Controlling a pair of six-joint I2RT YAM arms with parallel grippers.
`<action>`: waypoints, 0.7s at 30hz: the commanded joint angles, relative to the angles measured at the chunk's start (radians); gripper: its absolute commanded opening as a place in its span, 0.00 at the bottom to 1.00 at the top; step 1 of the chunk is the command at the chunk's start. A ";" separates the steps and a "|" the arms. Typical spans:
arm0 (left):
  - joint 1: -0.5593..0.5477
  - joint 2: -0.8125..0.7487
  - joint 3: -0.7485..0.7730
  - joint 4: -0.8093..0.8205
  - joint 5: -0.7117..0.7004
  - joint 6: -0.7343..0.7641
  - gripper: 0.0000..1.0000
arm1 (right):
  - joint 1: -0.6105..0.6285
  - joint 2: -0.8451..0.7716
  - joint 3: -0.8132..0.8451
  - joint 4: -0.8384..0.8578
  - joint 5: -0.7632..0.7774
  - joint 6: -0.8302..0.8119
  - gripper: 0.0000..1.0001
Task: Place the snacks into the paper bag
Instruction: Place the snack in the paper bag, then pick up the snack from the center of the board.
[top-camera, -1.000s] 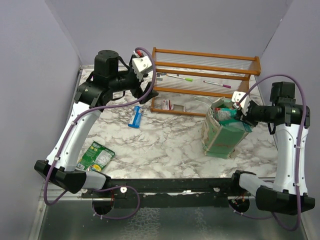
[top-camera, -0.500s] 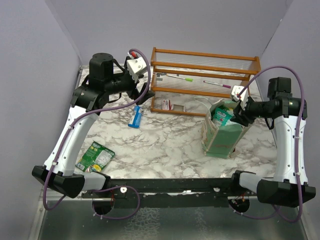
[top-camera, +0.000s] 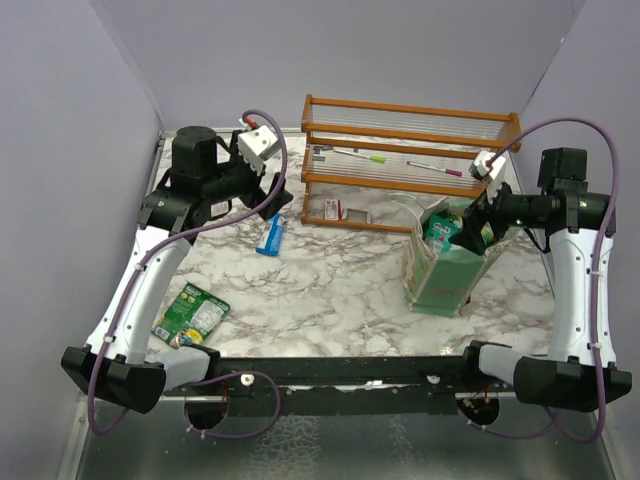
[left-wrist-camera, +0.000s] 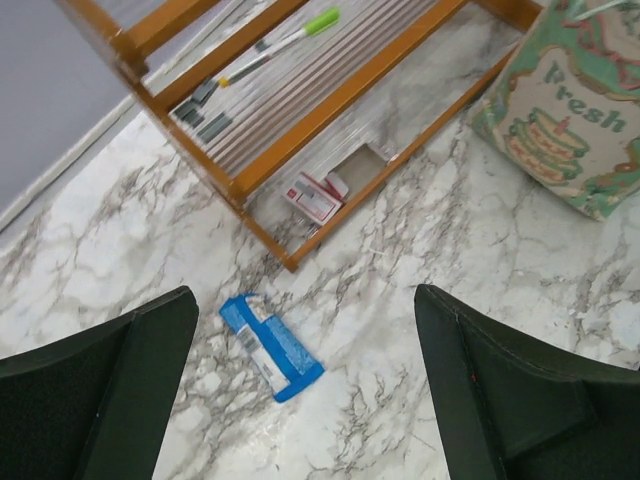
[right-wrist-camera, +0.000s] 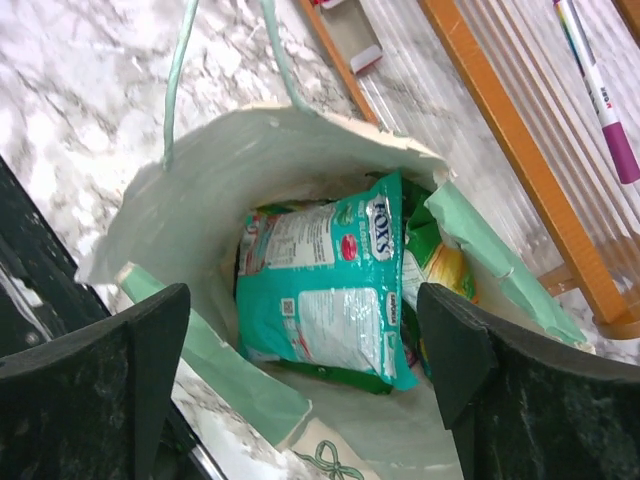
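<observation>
**Snacks: at least two in the bag, the blue bar is next**

The snacks are only partly packed. A teal packet (right-wrist-camera: 320, 300) lies inside the bag (top-camera: 445, 285), with a green-and-yellow one beside it. The right gripper (top-camera: 476, 222) hovers just above the bag's mouth, its fingers apart and nothing between them, so I judge that the drop of this packet is finished.

Two snacks are outside the bag, both to its left. The blue bar (left-wrist-camera: 272, 347) lies flat on the worktop (top-camera: 340, 290), well apart from the bag. A green-and-yellow packet (top-camera: 192, 313) lies farther left, near the front edge. Besides these, a small red item (left-wrist-camera: 315, 193) sits in the bottom of the rack (top-camera: 400, 135).

The left gripper (top-camera: 272, 192) hangs over the bar, fingers wide apart and holding nothing. The next move, I think, is to lower it on the bar. The bar is slim and flat, so the fingers should close across its narrow sides, then carry it right to the bag.
</observation>
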 joint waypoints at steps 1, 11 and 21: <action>0.058 -0.045 -0.070 0.047 -0.141 -0.083 0.94 | 0.008 0.021 0.064 0.121 -0.099 0.191 0.99; 0.151 -0.032 -0.162 -0.076 -0.308 -0.071 0.96 | 0.008 -0.003 0.064 0.277 -0.103 0.345 0.99; 0.357 0.035 -0.209 -0.323 -0.252 0.154 0.97 | 0.008 -0.092 -0.001 0.288 -0.072 0.356 0.99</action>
